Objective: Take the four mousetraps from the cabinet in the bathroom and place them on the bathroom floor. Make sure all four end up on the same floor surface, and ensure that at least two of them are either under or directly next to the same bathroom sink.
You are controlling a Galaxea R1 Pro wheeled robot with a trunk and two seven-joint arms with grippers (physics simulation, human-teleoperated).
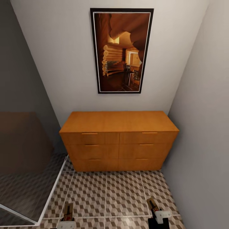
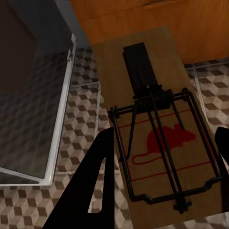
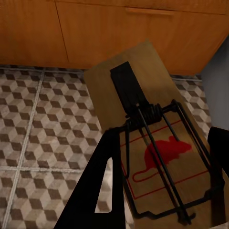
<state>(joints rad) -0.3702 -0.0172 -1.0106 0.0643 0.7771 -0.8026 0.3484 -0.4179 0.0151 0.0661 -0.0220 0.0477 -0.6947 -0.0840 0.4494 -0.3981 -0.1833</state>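
Facing the cabinet [image 1: 119, 140], each claw, left [image 2: 160, 157] and right [image 3: 162, 162], grips a mousetrap [image 2: 152, 119] low over tiles.

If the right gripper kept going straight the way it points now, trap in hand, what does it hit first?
Probably the cabinet: the right gripper, shut on a mousetrap, aims at the drawer fronts near their base. Depth is unclear, so it might meet the bathroom floor just before them.

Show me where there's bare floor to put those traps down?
The patterned tile floor lies bare between the orange-brown wooden cabinet, the glass panel and the grey wall. Tightest near the two held wooden mousetraps.
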